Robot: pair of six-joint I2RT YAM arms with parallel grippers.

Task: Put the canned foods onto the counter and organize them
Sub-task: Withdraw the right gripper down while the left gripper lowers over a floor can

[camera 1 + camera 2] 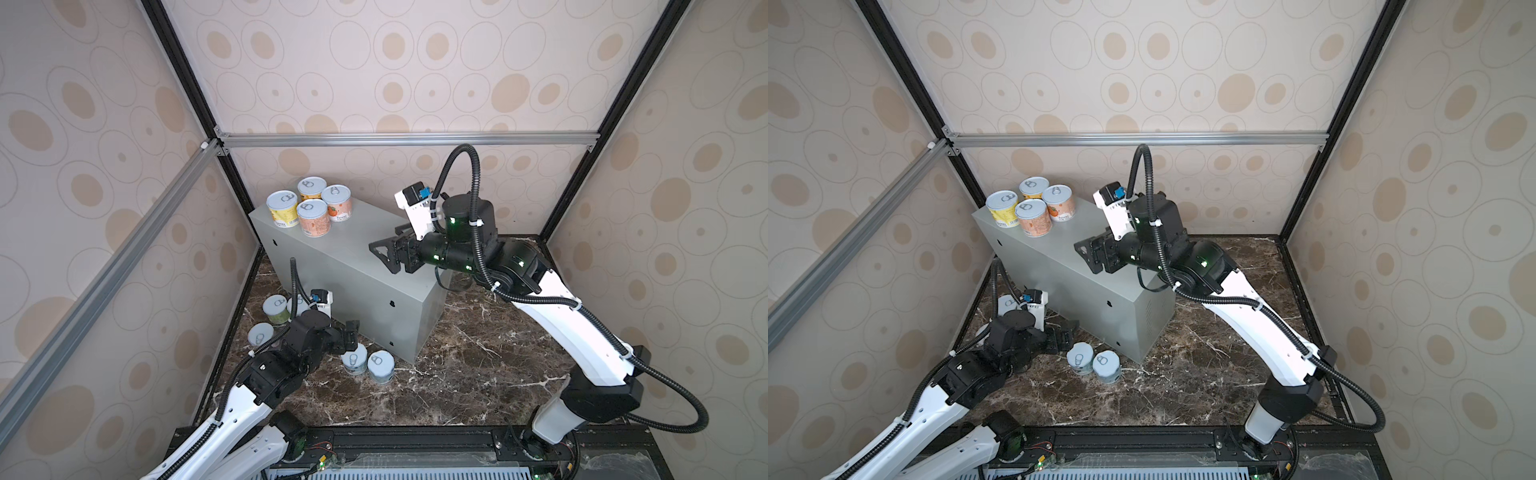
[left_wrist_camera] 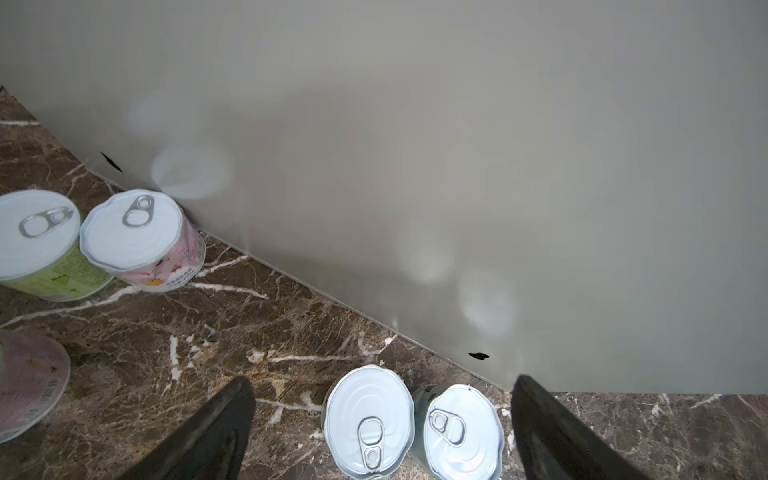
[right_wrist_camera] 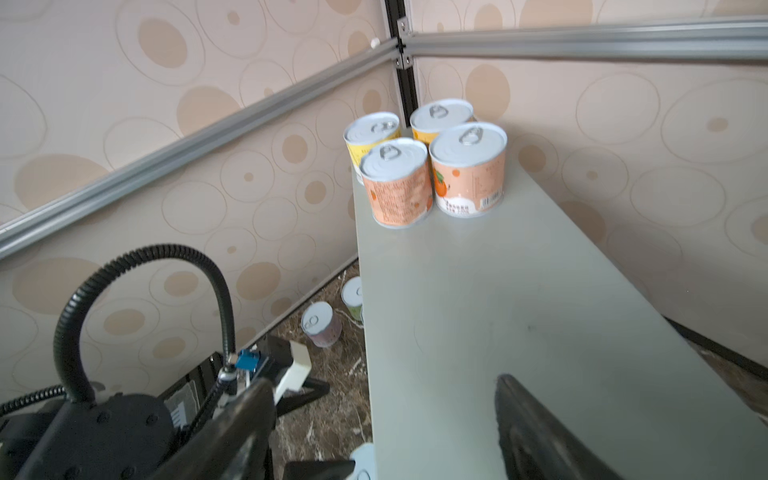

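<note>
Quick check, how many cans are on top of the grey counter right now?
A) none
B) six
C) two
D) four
D: in both top views, four cans stand upright in a tight cluster at one end of the counter.

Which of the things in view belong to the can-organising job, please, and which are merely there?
Job: large plain grey metal box, the counter; four short round pull-tab cans, yellow and orange labels, on it; other such cans beside its base.
Merely there: dark brown marble floor; beige circle-patterned walls; silver aluminium frame rails.
</note>
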